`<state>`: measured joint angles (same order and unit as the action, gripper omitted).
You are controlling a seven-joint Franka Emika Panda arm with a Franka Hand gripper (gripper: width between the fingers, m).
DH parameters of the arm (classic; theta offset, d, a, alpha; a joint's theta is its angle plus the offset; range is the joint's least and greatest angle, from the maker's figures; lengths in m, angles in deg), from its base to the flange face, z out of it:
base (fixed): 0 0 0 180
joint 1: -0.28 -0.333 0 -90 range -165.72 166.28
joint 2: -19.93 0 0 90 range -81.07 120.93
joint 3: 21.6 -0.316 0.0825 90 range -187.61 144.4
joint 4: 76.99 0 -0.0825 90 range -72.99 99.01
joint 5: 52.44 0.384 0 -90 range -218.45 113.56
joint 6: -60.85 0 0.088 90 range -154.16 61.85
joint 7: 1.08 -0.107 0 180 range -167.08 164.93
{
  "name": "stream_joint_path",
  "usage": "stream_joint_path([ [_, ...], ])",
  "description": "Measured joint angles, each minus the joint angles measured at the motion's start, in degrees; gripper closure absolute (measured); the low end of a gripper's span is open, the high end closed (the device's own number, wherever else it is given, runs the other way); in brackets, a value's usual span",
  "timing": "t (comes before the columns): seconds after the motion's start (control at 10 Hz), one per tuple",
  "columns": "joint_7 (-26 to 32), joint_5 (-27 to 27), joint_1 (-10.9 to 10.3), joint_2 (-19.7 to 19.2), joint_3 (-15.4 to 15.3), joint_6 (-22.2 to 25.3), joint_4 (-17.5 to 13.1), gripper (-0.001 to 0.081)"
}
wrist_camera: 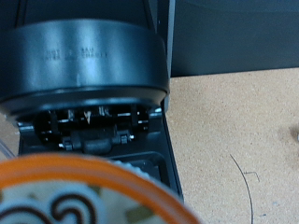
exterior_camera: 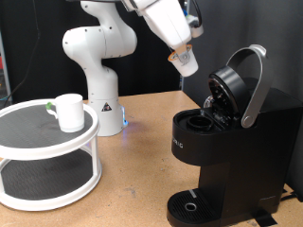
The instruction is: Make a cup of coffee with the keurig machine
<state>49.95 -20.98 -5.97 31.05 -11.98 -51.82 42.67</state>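
Note:
The keurig machine [exterior_camera: 237, 142] stands at the exterior view's right with its lid raised, its silver handle [exterior_camera: 254, 85] up and its pod chamber [exterior_camera: 199, 121] open. My gripper [exterior_camera: 183, 57] hangs above and just left of the open lid, shut on a small white coffee pod [exterior_camera: 187, 65]. In the wrist view the pod's orange-rimmed top [wrist_camera: 84, 191] fills the foreground, with the machine's open black brew head [wrist_camera: 84, 56] right beyond it. The cup [exterior_camera: 68, 111], a white mug, stands on a white round stand at the left, far from the gripper.
The two-tier white round stand [exterior_camera: 47, 151] takes up the exterior view's left. The robot's white base [exterior_camera: 99, 85] stands behind it. The machine's drip tray base [exterior_camera: 194, 206] holds nothing. Brown tabletop [wrist_camera: 234, 140] lies beside the machine.

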Motion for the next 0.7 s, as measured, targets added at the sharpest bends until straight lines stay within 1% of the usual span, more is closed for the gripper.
stream_joint_path([
  [0.3,0.0,-0.96,-0.02,-0.03,-1.32,-3.66,3.09,0.037],
  [0.7,0.48,-1.09,-0.06,-0.01,-3.49,-7.37,6.56,0.037],
])
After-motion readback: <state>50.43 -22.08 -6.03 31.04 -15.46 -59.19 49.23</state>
